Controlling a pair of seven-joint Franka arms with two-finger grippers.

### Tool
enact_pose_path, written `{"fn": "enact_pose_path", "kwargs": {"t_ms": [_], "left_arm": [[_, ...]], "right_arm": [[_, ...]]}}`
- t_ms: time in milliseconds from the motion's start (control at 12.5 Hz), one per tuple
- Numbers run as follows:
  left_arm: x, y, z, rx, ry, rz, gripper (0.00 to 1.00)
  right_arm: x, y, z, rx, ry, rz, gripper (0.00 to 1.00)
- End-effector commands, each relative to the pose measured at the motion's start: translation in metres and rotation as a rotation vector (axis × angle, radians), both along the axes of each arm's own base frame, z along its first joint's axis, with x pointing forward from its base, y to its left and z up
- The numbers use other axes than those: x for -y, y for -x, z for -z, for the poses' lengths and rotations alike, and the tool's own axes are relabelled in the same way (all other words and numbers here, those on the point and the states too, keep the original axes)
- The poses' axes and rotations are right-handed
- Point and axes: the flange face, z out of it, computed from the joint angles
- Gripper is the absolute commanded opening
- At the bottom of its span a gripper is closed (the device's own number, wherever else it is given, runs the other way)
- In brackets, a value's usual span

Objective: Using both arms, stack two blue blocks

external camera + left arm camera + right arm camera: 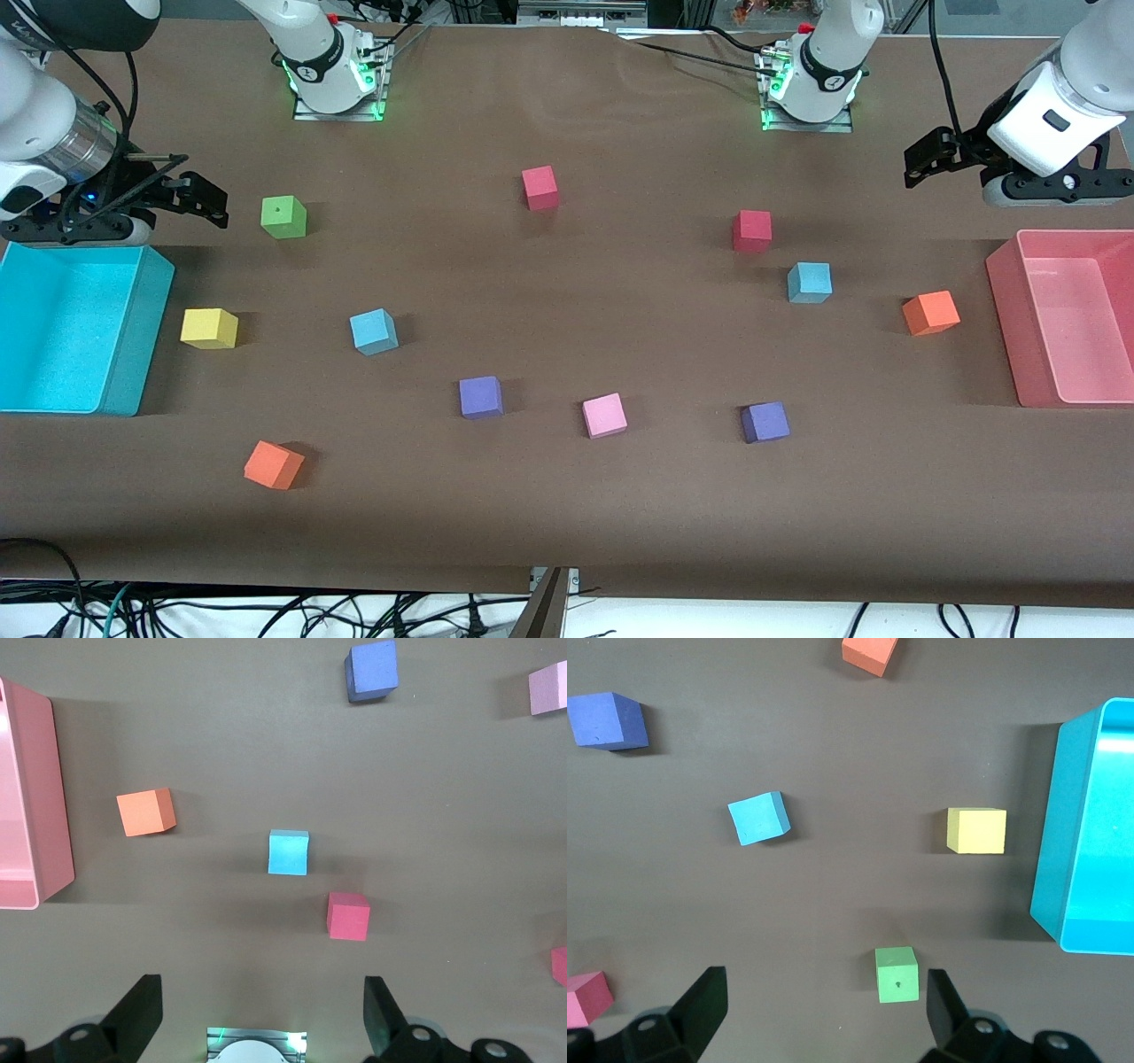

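- The left arm's black two-finger gripper (921, 164) hangs in the air at the left arm's end of the table, above the table edge just beside the pale pink plastic bin (1005, 310). Its fingers (142, 1010) stand wide apart and hold nothing.
- The right arm's black two-finger gripper (199, 199) hangs over the table at the right arm's end, next to the big cyan plastic bin (142, 328). Its fingers (704, 1001) are also spread wide and empty.
- One small sky-blue matte cube (810, 283) lies on the brown table (567, 514), just beside a dark pink cube (752, 231) and a little nearer to the front camera than it. An orange cube (931, 313) lies between this blue cube and the pink bin.
- The second small sky-blue matte cube (373, 331) lies well apart from the first, toward the right arm's end, between a yellow cube (209, 328) and a purple cube (481, 397).
- Both blue cubes rest separately on the table, not stacked.
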Motion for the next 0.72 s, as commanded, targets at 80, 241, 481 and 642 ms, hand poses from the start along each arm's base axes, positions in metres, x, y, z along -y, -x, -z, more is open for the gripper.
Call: {"fn": "enact_pose_path", "kwargs": {"t_ms": [80, 241, 481, 642], "left_arm": [[-0.0026, 0.0027, -0.0022, -0.004, -0.011, 0.020, 1.00], [-0.0026, 0.0027, -0.0022, -0.004, -0.011, 0.020, 1.00], [-0.0026, 0.0027, -0.0022, -0.004, -0.011, 0.020, 1.00], [-0.0033, 0.0027, -0.0022, -0.004, -0.011, 0.018, 1.00]], "right_arm": [[0.0027, -0.0021, -0.0043, 0.006, -0.016, 0.014, 0.99], [0.0029, -0.0029, -0.0050, 0.010, -0.013, 0.013, 0.99], [0.0021, -0.0056, -0.0053, 0.013, -0.013, 0.011, 0.99], [0.0020, -0.0052, -0.0051, 0.010, -0.014, 0.010, 0.99]]}}
